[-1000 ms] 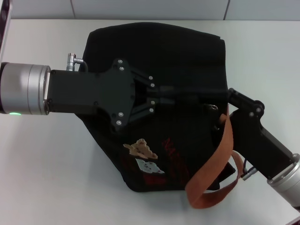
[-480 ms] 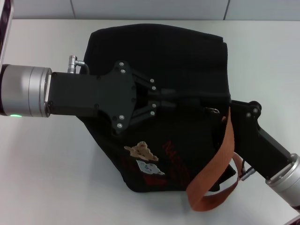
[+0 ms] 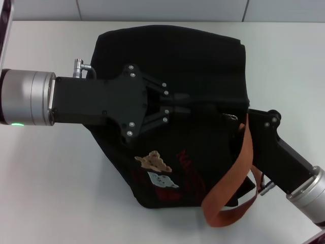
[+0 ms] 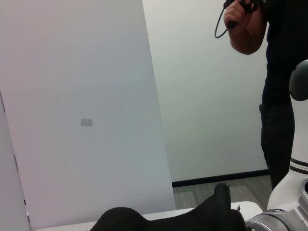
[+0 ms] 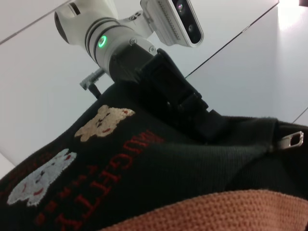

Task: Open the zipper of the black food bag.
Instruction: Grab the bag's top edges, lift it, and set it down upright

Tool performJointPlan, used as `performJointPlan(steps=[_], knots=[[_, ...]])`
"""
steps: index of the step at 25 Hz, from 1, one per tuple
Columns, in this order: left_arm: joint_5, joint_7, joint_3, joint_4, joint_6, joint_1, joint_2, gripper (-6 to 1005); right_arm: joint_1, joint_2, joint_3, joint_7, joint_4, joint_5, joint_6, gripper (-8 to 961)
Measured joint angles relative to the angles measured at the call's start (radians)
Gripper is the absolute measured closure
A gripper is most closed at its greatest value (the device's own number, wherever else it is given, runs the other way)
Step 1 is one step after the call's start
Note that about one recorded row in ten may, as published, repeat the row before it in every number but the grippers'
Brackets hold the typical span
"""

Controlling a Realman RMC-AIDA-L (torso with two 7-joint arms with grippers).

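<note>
The black food bag (image 3: 172,61) lies on the white table with its bear patches (image 3: 152,161) and red lettering facing up; its orange-brown strap (image 3: 238,168) loops off the right end. My left gripper (image 3: 189,103) reaches over the bag's middle, fingers drawn together on the black fabric. The right wrist view shows those fingers (image 5: 199,118) pressing into the bag (image 5: 159,168). A small silver pull (image 3: 229,117), also in the right wrist view (image 5: 291,140), sits at the bag's right end. My right gripper (image 3: 249,121) is against that end, just right of the pull. The zipper line itself is lost in the black fabric.
The white table (image 3: 51,178) extends around the bag, with a wall along its far edge. In the left wrist view a person (image 4: 281,96) stands beyond the table holding a cable, and a fold of black fabric (image 4: 168,219) shows low in that view.
My right arm has stayed about where it was, and its gripper has closed. The left gripper stayed in place on the bag.
</note>
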Motion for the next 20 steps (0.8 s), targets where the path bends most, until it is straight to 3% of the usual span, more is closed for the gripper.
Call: performJointPlan(steps=[9, 20], knots=[[-0.015, 0.012, -0.029, -0.014, 0.0, 0.016, 0.005, 893, 0.0, 0.0, 0.006, 0.0, -0.004, 0.0, 0.021, 956], [-0.016, 0.059, -0.148, -0.106, 0.011, 0.043, 0.009, 893, -0.012, 0.0, 0.007, 0.005, -0.013, 0.006, 0.075, 956]])
